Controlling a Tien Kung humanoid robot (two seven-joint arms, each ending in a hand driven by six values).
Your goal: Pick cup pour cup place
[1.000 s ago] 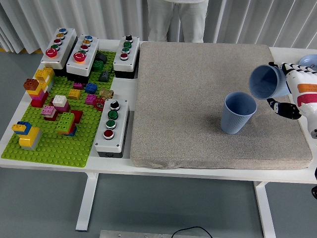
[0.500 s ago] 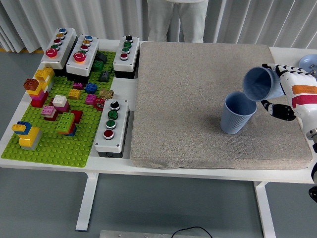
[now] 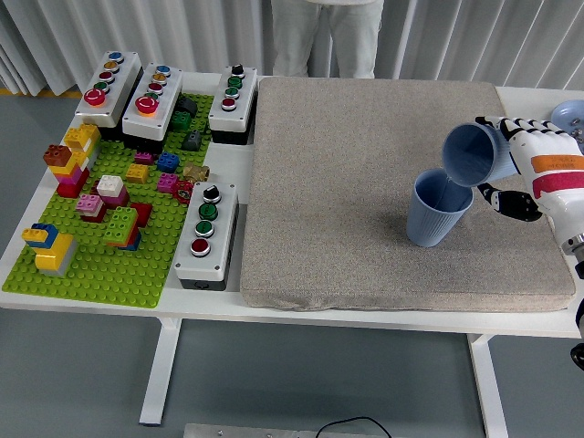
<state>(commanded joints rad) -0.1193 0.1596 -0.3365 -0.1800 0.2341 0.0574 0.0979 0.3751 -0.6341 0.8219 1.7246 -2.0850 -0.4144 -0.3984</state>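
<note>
Compared with a second ago, the right hand point(image 3: 522, 164) has slid a bit further left with its tilted cup point(image 3: 473, 154), so the tipped mouth now sits right over the rim of the standing cup point(image 3: 437, 211) instead of off to its right. Fingers are wrapped around the tilted cup, thumb underneath, holding it on its side with the opening facing left and slightly down.

Standing cup is upright just below and left of the hand, on the grey mat point(image 3: 365, 182). Both cups are the same dull blue with ribbed sides. Can't tell what's inside either of them, the insides just look blue and shadowed.

Far off to the hand's left, past the mat, the white counter point(image 3: 228, 306) carries a green brick baseplate point(image 3: 91, 265) covered in coloured bricks, plus four white button boxes point(image 3: 206, 234). Behind the hand at the counter's far right corner there's the edge of a pale blue bowl point(image 3: 569, 114).

Someone in light trousers point(image 3: 326, 36) stands at the far side, in front of pale pleated curtains. Floor is grey.
</note>
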